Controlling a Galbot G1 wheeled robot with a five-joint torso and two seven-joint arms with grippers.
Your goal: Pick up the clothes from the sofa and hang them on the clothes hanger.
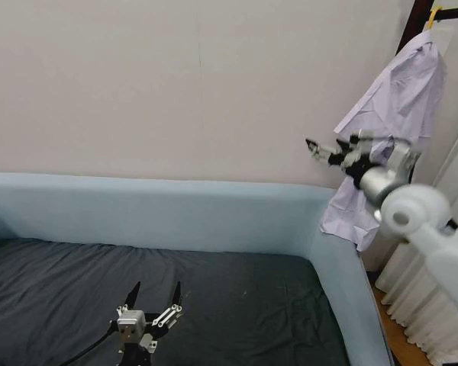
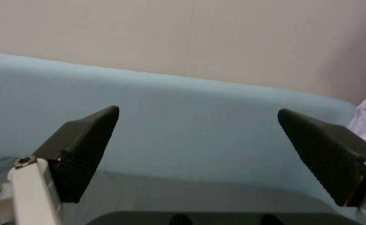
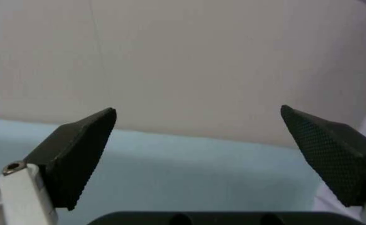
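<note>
Right arm (image 1: 414, 216): closest to the lens, at the near right, reaching up towards the far wall.
Wall (image 1: 175, 84): plain and pale, behind everything.
Sofa (image 1: 175, 217): light blue back and side, with a dark grey seat (image 1: 61, 290).
Shirt (image 1: 401, 91): pale lilac, hanging on the dark stand (image 1: 416, 15) at the far right, off the sofa, its hem beside the sofa's right end.
Right gripper (image 1: 314, 150): raised above the sofa back, just left of the shirt, jaws spread and empty.
Left gripper (image 1: 156, 290): low over the near seat, jaws released and holding nothing.
</note>
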